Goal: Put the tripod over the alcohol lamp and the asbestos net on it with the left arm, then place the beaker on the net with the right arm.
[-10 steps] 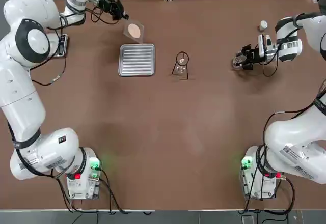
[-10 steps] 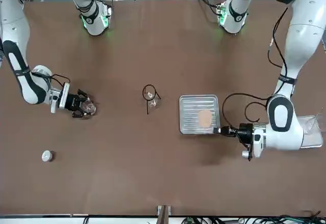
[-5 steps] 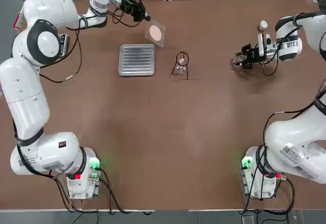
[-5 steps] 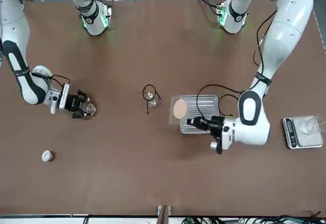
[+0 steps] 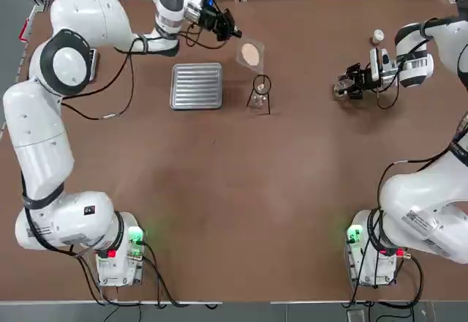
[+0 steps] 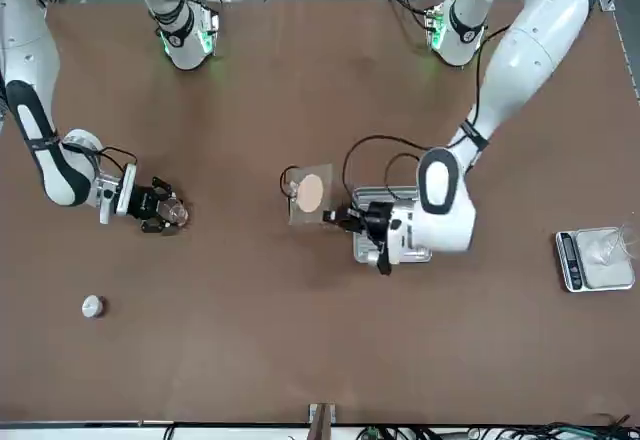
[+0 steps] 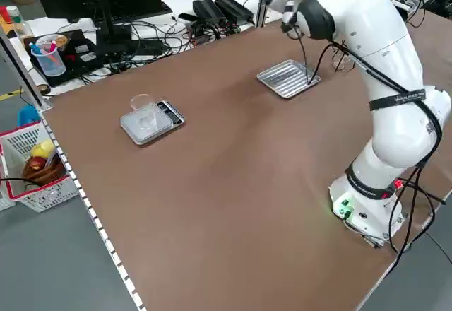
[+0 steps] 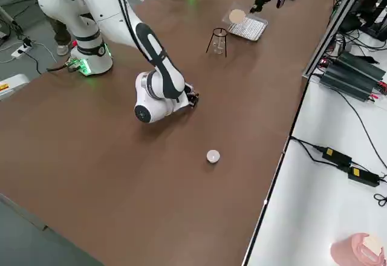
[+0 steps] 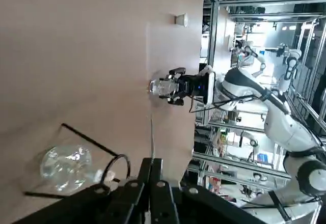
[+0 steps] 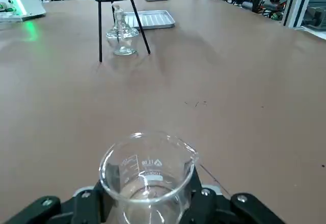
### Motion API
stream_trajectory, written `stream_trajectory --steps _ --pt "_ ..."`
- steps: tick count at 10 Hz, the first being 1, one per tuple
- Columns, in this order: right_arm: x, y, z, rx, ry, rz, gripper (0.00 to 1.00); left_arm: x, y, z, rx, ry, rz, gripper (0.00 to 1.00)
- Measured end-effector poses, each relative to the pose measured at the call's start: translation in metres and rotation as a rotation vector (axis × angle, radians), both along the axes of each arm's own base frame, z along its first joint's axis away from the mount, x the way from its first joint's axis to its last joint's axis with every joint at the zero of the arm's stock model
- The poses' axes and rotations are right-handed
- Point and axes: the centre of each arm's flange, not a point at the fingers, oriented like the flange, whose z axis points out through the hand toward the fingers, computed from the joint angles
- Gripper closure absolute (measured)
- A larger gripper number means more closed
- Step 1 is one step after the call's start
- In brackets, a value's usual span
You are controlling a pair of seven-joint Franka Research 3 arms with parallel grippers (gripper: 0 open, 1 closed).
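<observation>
**Net carried toward the tripod**

The square grey wire-mesh asbestos net with its tan disc [image 5: 251, 54] hangs pinched in the left gripper [image 5: 235, 35], just beyond the black wire tripod [image 5: 262, 91] that already straddles the small clear-glass alcohol lamp [image 5: 257, 99]. Next it must be centred flat on the ring. At far right, the right gripper [image 5: 346, 85] clasps the clear glass beaker [image 10: 146, 175] on the table

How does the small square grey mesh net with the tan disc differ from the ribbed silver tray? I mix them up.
The asbestos net is smaller, with a tan disc; the ribbed silver tray is larger, plain.
The net is held aloft by the left gripper, near the tripod; the tray lies flat on the table.
Both are squarish grey metal.
</observation>
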Motion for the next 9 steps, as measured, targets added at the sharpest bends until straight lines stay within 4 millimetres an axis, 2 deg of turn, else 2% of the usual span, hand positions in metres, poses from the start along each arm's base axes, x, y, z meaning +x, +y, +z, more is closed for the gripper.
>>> stream_trajectory --steps 4,9 --pt "0.0 0.0 0.0 0.0 0.0 0.0 0.41 -0.027 -0.035 -0.017 0.025 0.02 0.017 0.98" --pt "0.001 0.0 0.0 -0.001 0.0 0.0 0.41 -0.056 -0.04 -0.054 0.087 0.017 0.014 0.98"
